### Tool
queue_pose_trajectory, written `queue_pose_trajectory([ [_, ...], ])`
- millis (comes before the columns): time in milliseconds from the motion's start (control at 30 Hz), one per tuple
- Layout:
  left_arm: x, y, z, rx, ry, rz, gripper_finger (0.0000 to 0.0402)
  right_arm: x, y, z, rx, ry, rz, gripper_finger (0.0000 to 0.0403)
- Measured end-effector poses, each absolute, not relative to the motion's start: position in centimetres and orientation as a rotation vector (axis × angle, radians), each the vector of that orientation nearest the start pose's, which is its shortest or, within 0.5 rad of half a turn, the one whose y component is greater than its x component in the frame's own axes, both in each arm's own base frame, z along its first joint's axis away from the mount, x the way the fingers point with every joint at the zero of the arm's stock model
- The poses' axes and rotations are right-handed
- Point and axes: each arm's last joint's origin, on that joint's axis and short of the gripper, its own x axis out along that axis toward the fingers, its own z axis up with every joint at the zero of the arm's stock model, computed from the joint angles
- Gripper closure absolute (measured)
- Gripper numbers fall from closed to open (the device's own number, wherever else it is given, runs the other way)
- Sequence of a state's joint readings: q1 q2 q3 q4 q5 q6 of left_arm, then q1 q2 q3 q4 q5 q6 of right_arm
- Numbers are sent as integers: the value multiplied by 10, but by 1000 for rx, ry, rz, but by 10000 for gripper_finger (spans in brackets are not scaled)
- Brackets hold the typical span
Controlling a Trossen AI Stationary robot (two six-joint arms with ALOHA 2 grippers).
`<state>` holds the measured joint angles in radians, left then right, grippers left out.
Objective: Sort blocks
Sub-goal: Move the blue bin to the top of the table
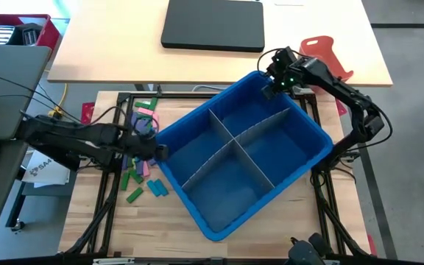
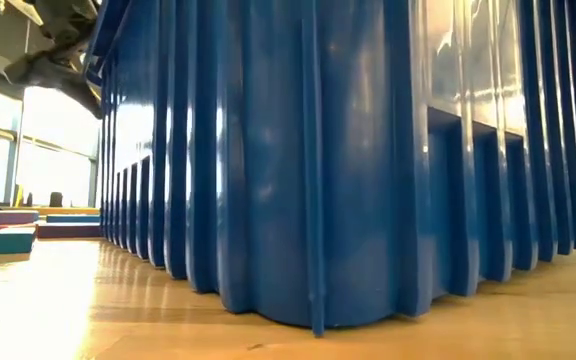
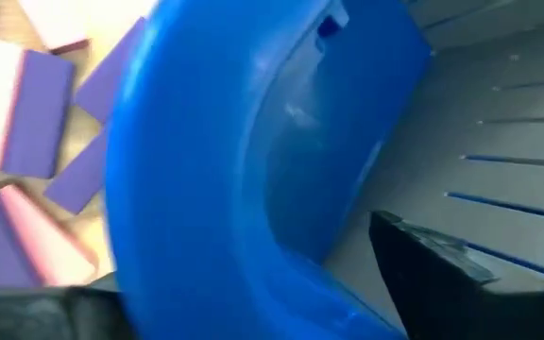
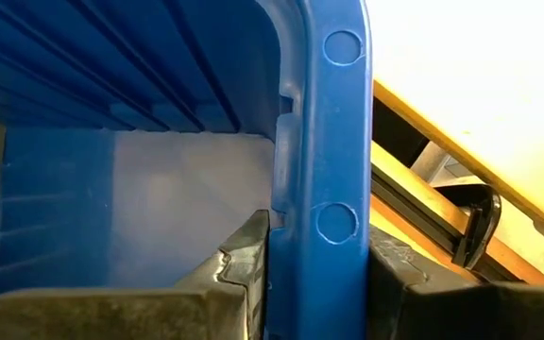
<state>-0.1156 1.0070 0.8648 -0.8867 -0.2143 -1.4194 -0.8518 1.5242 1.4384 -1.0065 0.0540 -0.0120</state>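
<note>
A large blue bin (image 1: 241, 154) with grey dividers (image 1: 234, 143) stands slewed on the wooden table; its near corner (image 2: 308, 300) rests on the tabletop. The blocks (image 1: 142, 151), green, pink, purple and blue, lie loose on the table by the bin's left corner, also seen in the low view (image 2: 8, 232) and the left wrist view (image 3: 26, 142). My left gripper (image 1: 157, 151) is open, one finger inside and one outside the bin's left corner rim (image 3: 206, 189). My right gripper (image 1: 274, 81) is shut on the bin's far rim. My right gripper holds the bin's far rim (image 4: 319, 236), near the far corner. One finger (image 4: 239, 269) is inside the bin and the other (image 4: 399, 274) is outside against the wall. The fingers come slanting down from the far right side.
A black flat case (image 1: 212, 23) and an orange-red plastic piece (image 1: 319, 51) lie on the light table beyond. A red box (image 1: 17, 29) stands at the far left. Black frame rails (image 1: 112, 191) run along the wooden board's sides.
</note>
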Motion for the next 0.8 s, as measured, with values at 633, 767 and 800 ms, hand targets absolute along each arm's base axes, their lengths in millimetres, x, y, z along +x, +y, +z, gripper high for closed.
queue_pose_trajectory([
  [633,166,52,336,-900,548,876,243,157,-204,362,514,862,-970,304],
  [767,174,81,354,-789,486,900,257,140,-195,376,510,804,-1059,304],
  [800,177,91,358,-758,470,905,259,138,-194,378,510,792,-1084,304],
])
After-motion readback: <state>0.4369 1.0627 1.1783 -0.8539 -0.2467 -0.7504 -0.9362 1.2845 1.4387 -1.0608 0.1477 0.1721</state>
